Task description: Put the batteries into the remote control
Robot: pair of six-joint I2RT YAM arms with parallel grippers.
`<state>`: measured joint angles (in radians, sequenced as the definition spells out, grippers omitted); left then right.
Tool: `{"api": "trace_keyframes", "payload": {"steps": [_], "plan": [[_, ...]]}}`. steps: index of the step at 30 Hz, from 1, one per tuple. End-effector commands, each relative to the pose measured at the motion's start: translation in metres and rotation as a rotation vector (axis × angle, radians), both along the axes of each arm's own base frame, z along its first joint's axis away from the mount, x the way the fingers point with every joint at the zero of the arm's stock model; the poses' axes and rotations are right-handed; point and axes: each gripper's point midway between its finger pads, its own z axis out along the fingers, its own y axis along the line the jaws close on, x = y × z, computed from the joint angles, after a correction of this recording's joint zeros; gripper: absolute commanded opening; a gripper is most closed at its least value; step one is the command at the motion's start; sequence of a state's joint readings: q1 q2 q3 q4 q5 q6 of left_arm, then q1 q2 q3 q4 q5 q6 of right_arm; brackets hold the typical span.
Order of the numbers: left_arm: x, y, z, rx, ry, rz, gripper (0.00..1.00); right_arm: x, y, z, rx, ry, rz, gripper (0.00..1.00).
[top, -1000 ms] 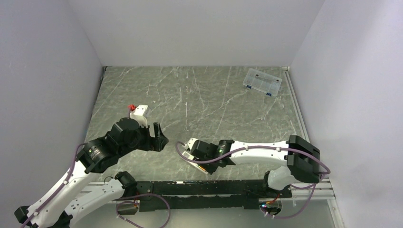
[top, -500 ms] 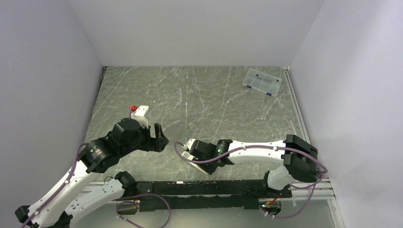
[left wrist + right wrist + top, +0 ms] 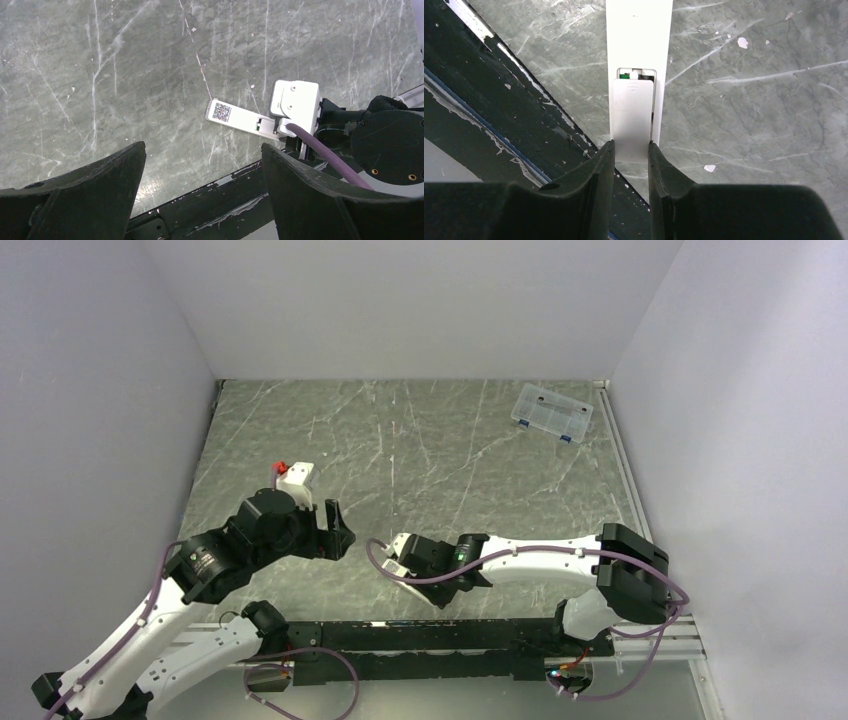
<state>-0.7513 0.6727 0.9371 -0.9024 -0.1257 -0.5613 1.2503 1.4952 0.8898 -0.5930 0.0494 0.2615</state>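
Observation:
The white remote control lies flat near the table's front edge, battery side up, and carries a QR sticker at its far end. A small white cover rests over its recess. A narrow gap at the cover's top shows a spring and a bit of green battery; the rest of the batteries is hidden under the cover. My right gripper is shut on the cover's near end. My left gripper hovers open to the left of the remote, holding nothing.
A clear compartment box sits at the far right corner. A small white piece with a red part is mounted on the left gripper. The black mounting rail runs along the near edge, just beside the remote.
The right gripper and forearm have shifted slightly left along the front edge. The left arm has stayed in place, its jaws as wide as before.

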Motion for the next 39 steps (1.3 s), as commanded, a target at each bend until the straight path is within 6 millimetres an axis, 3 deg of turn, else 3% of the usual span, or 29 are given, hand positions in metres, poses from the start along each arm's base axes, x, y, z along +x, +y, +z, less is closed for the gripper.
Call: {"api": "trace_keyframes", "payload": {"steps": [1,39], "plan": [[0.0061,-0.0038,0.0061,-0.011,-0.030,-0.002,0.92,0.0048,0.0135,0.0085,0.051,-0.012,0.003,0.09],[0.0060,-0.0043,0.0054,-0.010,-0.027,-0.004,0.92,0.0079,0.0111,0.0075,0.046,-0.029,-0.014,0.30]]}}
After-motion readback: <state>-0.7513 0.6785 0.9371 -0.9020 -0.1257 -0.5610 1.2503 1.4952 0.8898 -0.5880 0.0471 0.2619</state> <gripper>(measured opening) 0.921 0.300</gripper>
